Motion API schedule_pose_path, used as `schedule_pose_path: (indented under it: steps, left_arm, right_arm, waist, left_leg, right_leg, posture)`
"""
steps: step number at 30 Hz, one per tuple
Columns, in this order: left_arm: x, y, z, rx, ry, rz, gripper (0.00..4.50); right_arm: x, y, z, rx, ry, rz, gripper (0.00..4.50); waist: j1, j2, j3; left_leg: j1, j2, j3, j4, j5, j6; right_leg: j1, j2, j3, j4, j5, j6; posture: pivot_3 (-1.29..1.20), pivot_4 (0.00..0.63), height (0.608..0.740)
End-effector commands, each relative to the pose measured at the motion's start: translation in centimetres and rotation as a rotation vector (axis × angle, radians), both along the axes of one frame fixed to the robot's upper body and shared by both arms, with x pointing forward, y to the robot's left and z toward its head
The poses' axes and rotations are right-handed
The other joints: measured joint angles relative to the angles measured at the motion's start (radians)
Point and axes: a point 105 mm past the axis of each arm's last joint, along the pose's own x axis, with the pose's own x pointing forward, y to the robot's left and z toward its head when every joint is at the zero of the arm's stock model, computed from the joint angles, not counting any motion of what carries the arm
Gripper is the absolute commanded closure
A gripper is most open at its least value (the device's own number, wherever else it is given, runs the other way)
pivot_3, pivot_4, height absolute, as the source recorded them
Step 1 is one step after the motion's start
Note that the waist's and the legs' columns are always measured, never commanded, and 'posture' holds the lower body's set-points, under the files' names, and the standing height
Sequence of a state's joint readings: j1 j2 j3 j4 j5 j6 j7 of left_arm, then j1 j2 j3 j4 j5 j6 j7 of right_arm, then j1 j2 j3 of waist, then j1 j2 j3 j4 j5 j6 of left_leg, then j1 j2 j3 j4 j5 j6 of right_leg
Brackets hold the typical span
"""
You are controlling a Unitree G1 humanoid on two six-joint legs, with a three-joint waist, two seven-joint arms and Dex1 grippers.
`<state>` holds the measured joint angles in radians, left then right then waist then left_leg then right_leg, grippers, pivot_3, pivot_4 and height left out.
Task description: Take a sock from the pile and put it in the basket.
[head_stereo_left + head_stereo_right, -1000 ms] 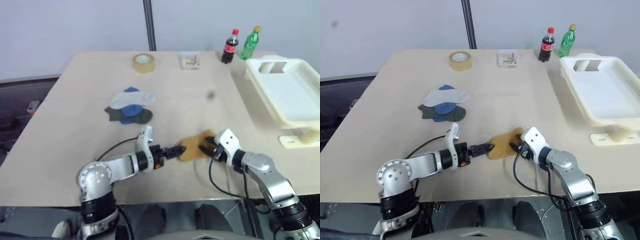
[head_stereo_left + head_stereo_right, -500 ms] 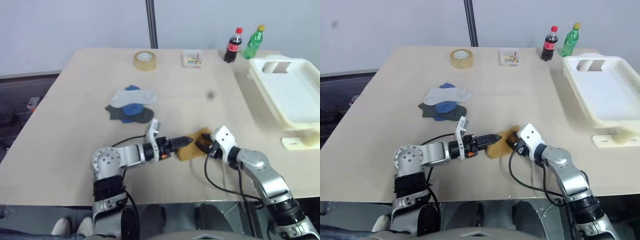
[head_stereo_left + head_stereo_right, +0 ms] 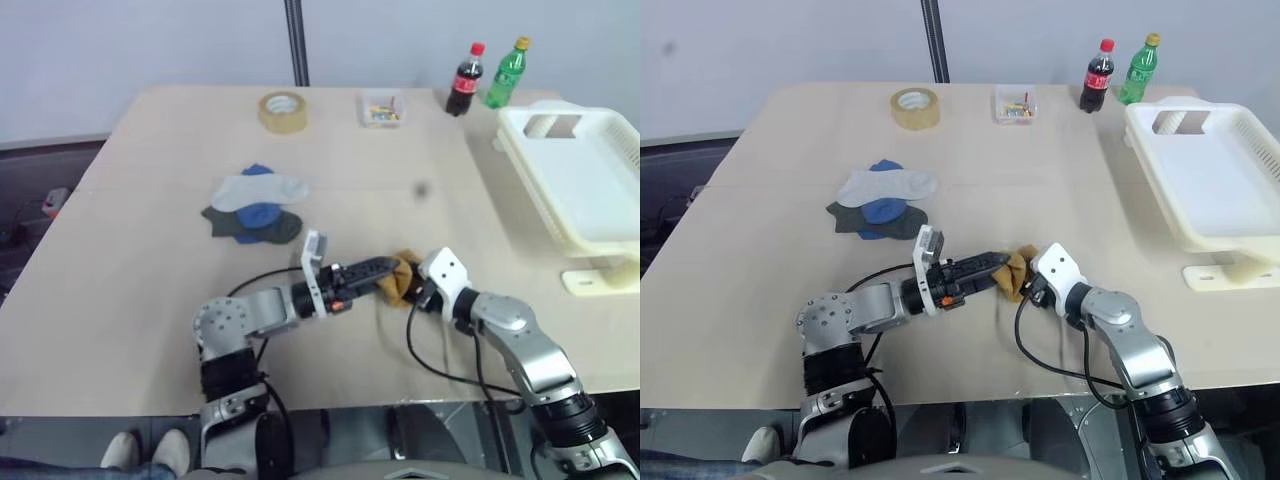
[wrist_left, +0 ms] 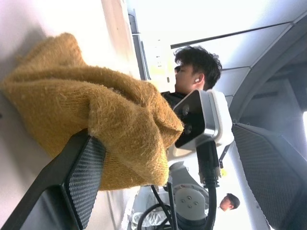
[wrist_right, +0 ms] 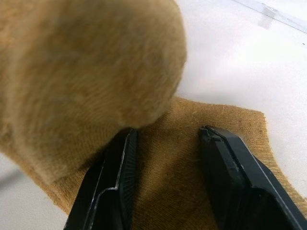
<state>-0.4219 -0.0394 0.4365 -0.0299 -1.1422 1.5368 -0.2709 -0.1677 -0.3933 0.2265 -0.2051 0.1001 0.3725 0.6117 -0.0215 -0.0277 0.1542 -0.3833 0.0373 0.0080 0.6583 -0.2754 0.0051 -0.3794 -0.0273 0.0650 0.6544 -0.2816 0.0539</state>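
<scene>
Bunching between the two grippers, mustard sock (image 3: 1017,272) near the table's front edge, left gripper (image 3: 998,268) spread wide against it, right gripper (image 5: 168,182) half-parted over its cloth, pile (image 3: 880,199) beyond, basket (image 3: 1215,190) far right

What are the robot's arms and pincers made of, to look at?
Both arms are silver-grey metal with rounded joints and black segments. The left gripper and right gripper each end in two black fingers, ribbed inside. White housings sit at the wrists, with a small orange-red mark on the left one. Loose black cables loop from both.
</scene>
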Motion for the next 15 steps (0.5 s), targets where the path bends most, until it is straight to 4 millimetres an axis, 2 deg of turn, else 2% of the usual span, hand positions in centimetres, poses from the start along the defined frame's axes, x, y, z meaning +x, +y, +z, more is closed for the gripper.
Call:
schedule_pose_path:
  steps: [1, 7, 13, 15]
  left_arm:
    - [-0.3, -0.7, 0.7, -0.038, -0.028, -0.013, 0.11]
    - [-0.1, -1.5, 0.9, -0.051, -0.04, -0.024, 0.11]
    - [-0.4, -1.7, 1.1, -0.066, -0.053, -0.065, 0.11]
    - [-0.2, -1.7, 1.1, -0.067, -0.054, -0.065, 0.0]
  right_arm:
    - [-0.1, -0.7, -1.3, -0.036, 0.045, -0.025, 2.37]
    - [-0.6, -1.4, 1.3, 0.02, 0.034, -0.028, 2.37]
    - [-1.2, -2.7, 4.4, 0.065, 0.009, -0.032, 2.37]
    - [-1.3, -3.3, 4.9, 0.064, 0.015, -0.042, 1.83]
  waist:
    - [0.0, 0.0, 0.0]
    - [0.005, 0.001, 0.002]
    - [0.01, 0.002, 0.003]
    - [0.011, 0.003, 0.003]
  left_leg:
    - [0.0, 0.0, 0.0, 0.0, 0.0, 0.0]
    - [-0.003, 0.0, -0.001, 0.0, 0.0, 0.0]
    - [-0.022, -0.002, -0.007, 0.0, 0.003, -0.005]
    - [-0.026, -0.002, -0.009, 0.0, 0.004, -0.006]
  right_leg:
    - [0.0, 0.0, 0.0, 0.0, 0.0, 0.0]
    - [-0.002, -0.001, -0.002, -0.001, 0.0, 0.0]
    - [-0.018, -0.002, -0.008, 0.001, 0.0, 0.0]
    - [-0.021, -0.002, -0.011, -0.001, 0.0, 0.0]
  posture:
    - [0.0, 0.15, 0.74]
    - [0.0, 0.15, 0.74]
    - [0.0, 0.15, 0.74]
    - [0.0, 0.15, 0.74]
